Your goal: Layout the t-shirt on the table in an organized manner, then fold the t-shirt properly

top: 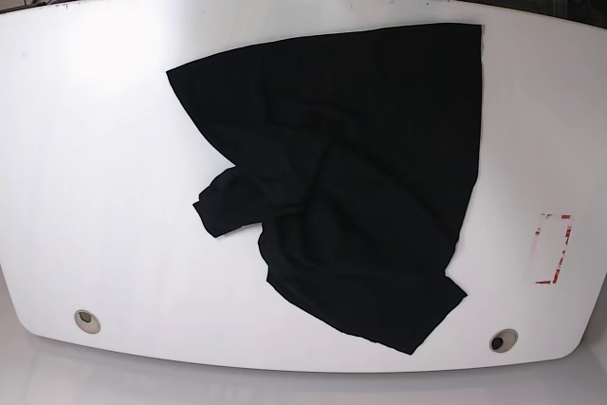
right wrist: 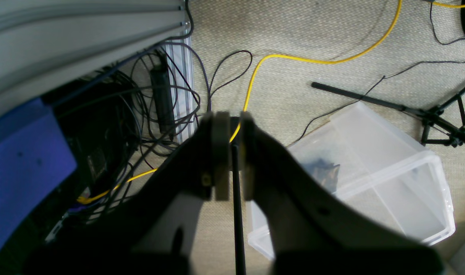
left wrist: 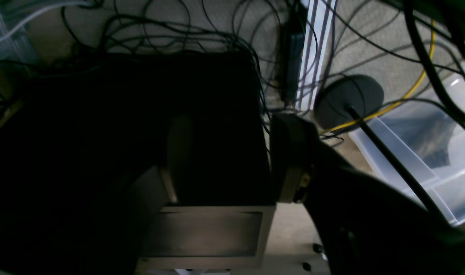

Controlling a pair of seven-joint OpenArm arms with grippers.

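Note:
The black t-shirt (top: pixel 360 168) lies loosely spread on the white table (top: pixel 95 139), right of centre. One sleeve is bunched toward the middle and the shirt's lowest corner stops just short of the front edge. No gripper touches it. Both wrist views look down at the floor beyond the table. My left gripper (left wrist: pixel 232 160) hangs open over a dark box with nothing between its fingers (left wrist: pixel 289 164). My right gripper (right wrist: pixel 234 152) is shut and empty, and its fingers (right wrist: pixel 221 152) hang over carpet and cables.
Two metal grommets (top: pixel 86 321) (top: pixel 503 340) sit near the table's front edge, and a red-and-white mark (top: pixel 553 248) at the right. On the floor lie a clear plastic bin (right wrist: pixel 389 183), a yellow cable (right wrist: pixel 293 57), black cables and a stand's round base (left wrist: pixel 349 101).

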